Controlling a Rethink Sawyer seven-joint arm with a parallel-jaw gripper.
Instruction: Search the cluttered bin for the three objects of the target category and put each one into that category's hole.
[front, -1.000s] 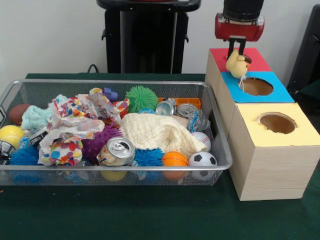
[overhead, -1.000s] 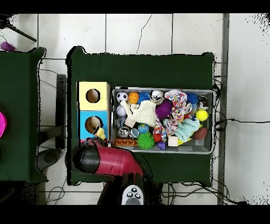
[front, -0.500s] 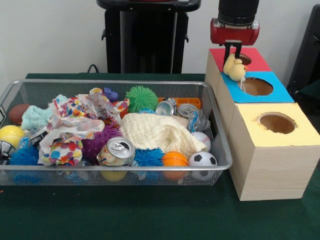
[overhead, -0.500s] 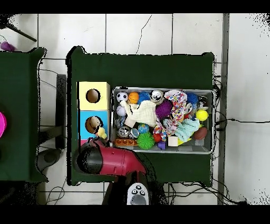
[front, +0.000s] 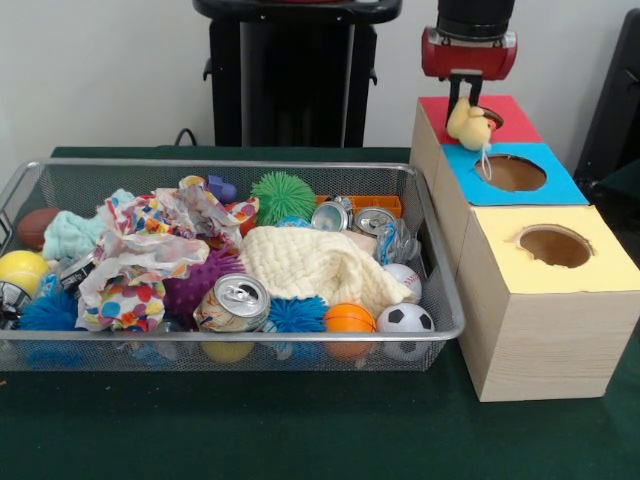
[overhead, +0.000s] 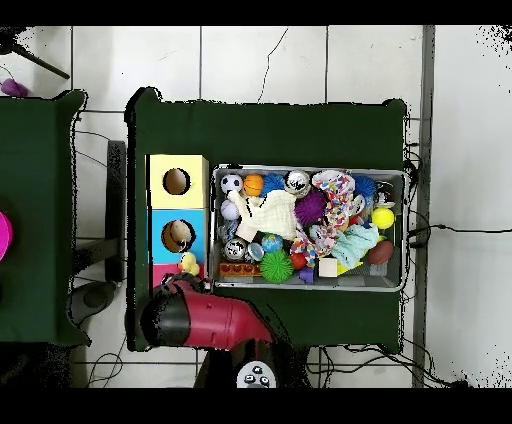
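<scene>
Front view: gripper clenched on yellow duck toy, long axis upright, beak pointing right, over red box.

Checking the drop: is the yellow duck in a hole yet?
Out. The yellow duck hangs from the end effector, above the red box.

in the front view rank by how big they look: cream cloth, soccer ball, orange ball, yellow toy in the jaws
1. cream cloth, clearly the largest.
2. soccer ball.
3. orange ball, close to the soccer ball but partly hidden by the bin's rim.
4. yellow toy, which looks smallest, though it is farther from the camera, so its true rank is unsure.
</scene>
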